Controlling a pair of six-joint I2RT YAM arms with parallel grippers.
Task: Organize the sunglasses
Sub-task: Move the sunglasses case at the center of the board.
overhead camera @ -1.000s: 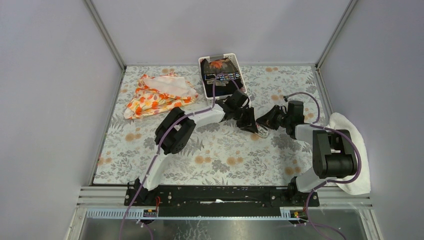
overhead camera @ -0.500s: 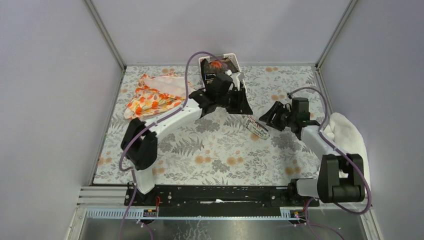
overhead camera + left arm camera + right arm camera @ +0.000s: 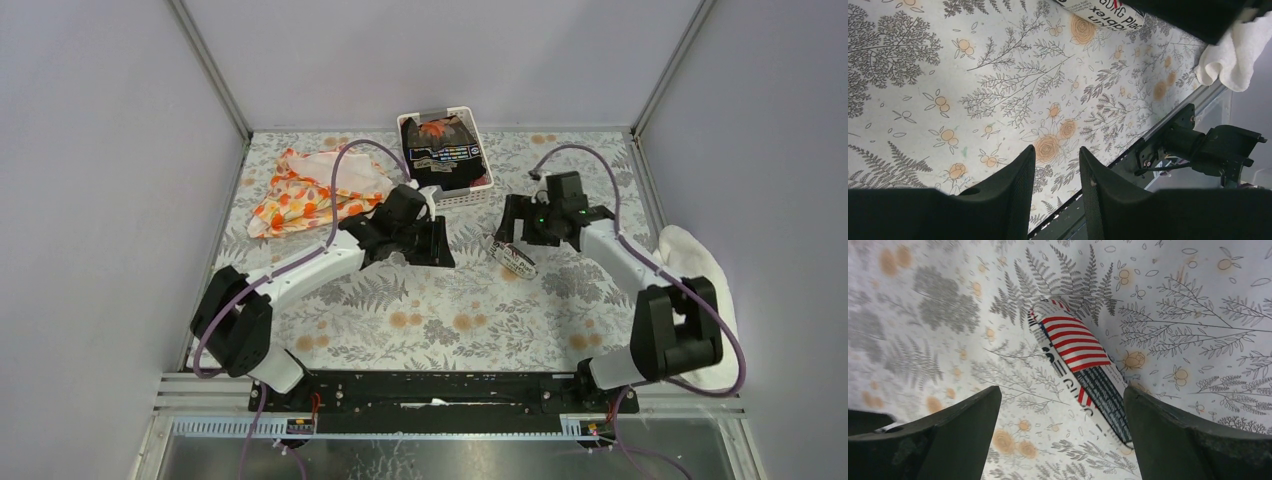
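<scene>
— So, where do the sunglasses lie relative to the grippers?

— Cannot tell; none of the three views shows them. Under the right gripper lies a tube-shaped case with red-and-white stripes and printed lettering. That gripper's fingers stand wide apart with the case between them in the wrist view, and they grip nothing.

— And the other arm?

— The left gripper hangs over bare cloth, apart from the case and to its left. Its fingers are drawn close, with a narrow gap and nothing in it.

— What of the surface and the room?

— A tablecloth printed with grey ferns and orange flowers, closed in by pale lilac-grey walls. A white basket at the far edge holds a dark packet. An orange-flowered cloth lies crumpled at the far left, and a white towel is draped at the right edge.

— How do the glasses look?

— Frame and lenses are out of sight, so I cannot say.
</scene>
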